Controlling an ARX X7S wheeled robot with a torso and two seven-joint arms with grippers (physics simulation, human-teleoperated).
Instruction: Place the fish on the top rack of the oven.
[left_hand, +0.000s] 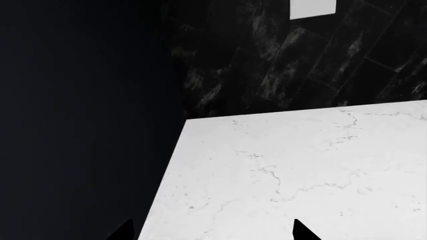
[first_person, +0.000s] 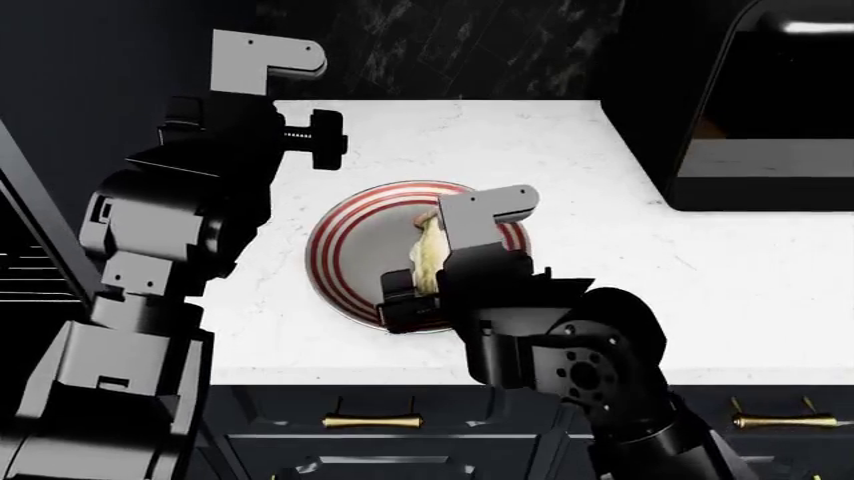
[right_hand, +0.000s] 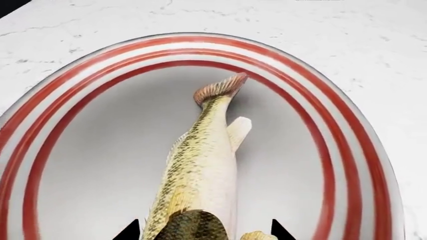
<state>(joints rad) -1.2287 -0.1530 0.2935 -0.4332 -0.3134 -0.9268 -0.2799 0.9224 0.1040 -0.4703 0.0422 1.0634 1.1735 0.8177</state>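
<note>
Grabbing the fish (right_hand: 200, 180) off the plate (right_hand: 347, 150) | right gripper (right_hand: 201, 234) spread wide, straddling its head end | you wanna center, drop lower, then squeeze | left gripper (left_hand: 213, 234) parted, empty

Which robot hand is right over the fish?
The right gripper, hanging over the fish on the striped plate. The left gripper faces bare countertop.

Red-striped plate (first_person: 350, 250) sits mid white marble counter (first_person: 747, 290). Black countertop appliance (first_person: 767, 110) stands at far corner. Dark marbled wall (left_hand: 300, 55) behind. Brass-handled drawers (first_person: 374, 422) below.
</note>
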